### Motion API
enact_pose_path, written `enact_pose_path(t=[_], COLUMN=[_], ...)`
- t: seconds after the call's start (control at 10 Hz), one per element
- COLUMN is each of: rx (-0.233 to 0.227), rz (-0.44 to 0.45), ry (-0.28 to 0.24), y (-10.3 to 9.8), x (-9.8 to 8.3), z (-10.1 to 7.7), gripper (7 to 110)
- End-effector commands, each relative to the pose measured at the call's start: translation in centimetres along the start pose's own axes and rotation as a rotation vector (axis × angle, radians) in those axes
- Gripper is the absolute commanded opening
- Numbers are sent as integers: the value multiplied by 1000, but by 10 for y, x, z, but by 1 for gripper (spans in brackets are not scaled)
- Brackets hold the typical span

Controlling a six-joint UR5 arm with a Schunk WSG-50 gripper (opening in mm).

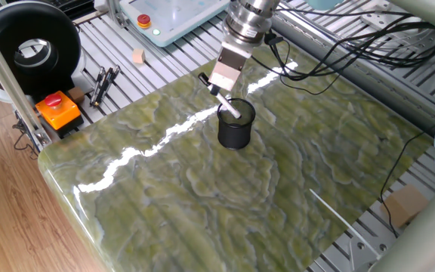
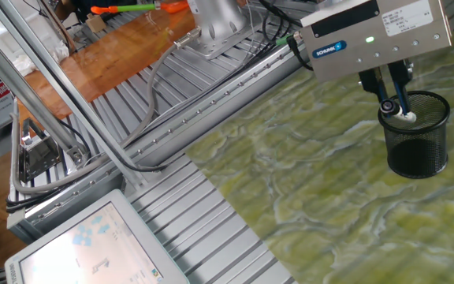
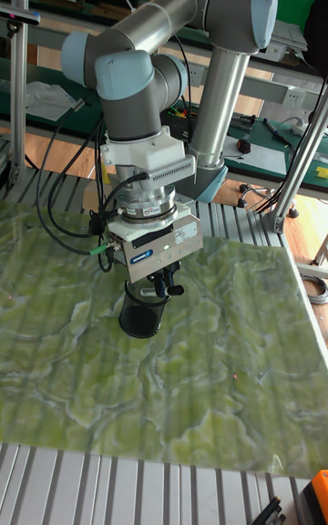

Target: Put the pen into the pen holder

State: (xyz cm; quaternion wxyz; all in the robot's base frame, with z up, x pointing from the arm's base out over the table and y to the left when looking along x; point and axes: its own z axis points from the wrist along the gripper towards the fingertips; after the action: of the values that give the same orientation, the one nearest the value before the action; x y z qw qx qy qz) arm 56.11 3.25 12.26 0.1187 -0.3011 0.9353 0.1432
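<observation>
The pen holder (image 1: 236, 133) is a black mesh cup standing on the green marble table (image 1: 202, 196). The pen (image 1: 229, 106) leans steeply, its white lower end inside the cup's rim and its black upper end up beside my gripper. My gripper (image 1: 216, 85) hangs just above the cup's rim on its far-left side, shut on the pen. From the other fixed view the gripper (image 2: 394, 101) stands over the left rim of the holder (image 2: 418, 147), with the pen's white end (image 2: 407, 117) just inside. In the tall fixed view the gripper (image 3: 162, 286) is above the holder (image 3: 141, 313); the pen shows below it at the rim.
Off the table's left edge sit an orange box with a red button (image 1: 57, 108), a group of dark pens (image 1: 103, 81) and a small wooden block (image 1: 137, 56). Black cables (image 1: 338, 45) run behind the arm. A cardboard block (image 1: 402, 204) lies at the right edge.
</observation>
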Motion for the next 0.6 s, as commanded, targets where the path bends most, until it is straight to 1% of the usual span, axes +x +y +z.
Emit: enact_pose_path(t=[0.0,0.1,0.2,0.4,0.5], rx=[-2,7,3,10,0], rz=[8,-16,-22,-38,-41], ry=[-9,-7,-10,-1,1], y=[1,-2,-2,-5,-3], x=[-3,-3,-4,-1,0], z=[-2,-3,-4,-5,-6], gripper=[7,7,22,22,44])
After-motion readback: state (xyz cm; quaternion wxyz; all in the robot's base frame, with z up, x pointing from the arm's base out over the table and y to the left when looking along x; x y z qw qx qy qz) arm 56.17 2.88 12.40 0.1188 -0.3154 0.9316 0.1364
